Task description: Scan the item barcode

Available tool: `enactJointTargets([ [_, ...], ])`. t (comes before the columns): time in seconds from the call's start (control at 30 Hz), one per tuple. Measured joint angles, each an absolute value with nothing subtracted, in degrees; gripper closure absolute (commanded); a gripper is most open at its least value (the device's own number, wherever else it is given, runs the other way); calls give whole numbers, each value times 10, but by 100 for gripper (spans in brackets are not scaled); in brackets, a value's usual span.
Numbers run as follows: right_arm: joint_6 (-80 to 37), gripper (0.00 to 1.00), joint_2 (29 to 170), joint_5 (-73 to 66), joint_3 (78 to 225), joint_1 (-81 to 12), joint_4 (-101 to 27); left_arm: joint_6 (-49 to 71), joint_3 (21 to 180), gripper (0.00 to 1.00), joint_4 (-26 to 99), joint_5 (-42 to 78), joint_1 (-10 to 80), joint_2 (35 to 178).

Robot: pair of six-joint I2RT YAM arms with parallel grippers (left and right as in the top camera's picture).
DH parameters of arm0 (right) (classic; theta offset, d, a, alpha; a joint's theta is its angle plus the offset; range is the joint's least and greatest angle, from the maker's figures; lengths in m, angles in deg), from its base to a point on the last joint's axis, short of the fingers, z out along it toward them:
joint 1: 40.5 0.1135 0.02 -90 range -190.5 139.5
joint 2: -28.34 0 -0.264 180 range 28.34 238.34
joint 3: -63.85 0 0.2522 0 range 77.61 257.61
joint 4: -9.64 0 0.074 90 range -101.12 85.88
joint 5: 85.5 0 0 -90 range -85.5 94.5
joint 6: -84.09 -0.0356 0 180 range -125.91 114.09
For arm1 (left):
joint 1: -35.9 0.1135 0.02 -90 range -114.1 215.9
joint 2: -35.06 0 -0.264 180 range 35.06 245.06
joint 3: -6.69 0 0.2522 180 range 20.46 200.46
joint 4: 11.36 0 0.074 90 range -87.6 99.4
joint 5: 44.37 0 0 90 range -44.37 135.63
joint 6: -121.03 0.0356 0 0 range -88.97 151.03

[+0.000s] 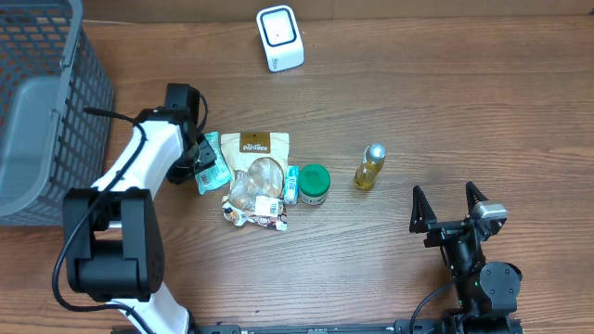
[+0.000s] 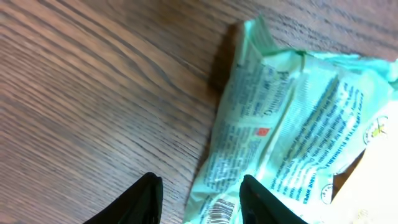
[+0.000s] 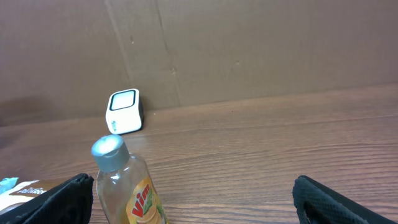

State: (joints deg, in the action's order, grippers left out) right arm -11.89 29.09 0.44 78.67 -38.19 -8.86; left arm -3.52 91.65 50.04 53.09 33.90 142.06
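A mint-green wipes packet lies on the wooden table, its barcode showing at its lower corner. In the overhead view this packet sits left of a snack pouch. My left gripper straddles the packet's barcode corner with its jaws partly open. One finger is over bare wood, apart from the packet's edge, and the other finger is over the packet. The white scanner stands at the back of the table. My right gripper rests wide open at the front right, holding nothing.
A grey wire basket fills the left edge. A green-lidded jar and a small teal item lie right of the pouch. A yellow Vim bottle stands just ahead of my right gripper, with the scanner behind it.
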Motion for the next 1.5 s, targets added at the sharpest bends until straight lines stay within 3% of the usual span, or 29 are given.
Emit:
enactJointTargets([
  [0.13, -119, 0, 291, 4, 787, -382, -89, -35, 917, 44, 500, 522, 343, 1420],
  [0.4, -119, 0, 291, 4, 787, -382, -89, 0, 905, 44, 452, 458, 343, 1420],
  [0.9, -119, 0, 291, 4, 787, -382, -88, -3, 887, 47, 444, 452, 363, 1420],
  [1.17, -119, 0, 291, 4, 787, -382, -89, -13, 880, 65, 448, 478, 364, 1420],
  [1.5, -119, 0, 291, 4, 787, -382, -88, -40, 880, 67, 468, 515, 375, 1418],
])
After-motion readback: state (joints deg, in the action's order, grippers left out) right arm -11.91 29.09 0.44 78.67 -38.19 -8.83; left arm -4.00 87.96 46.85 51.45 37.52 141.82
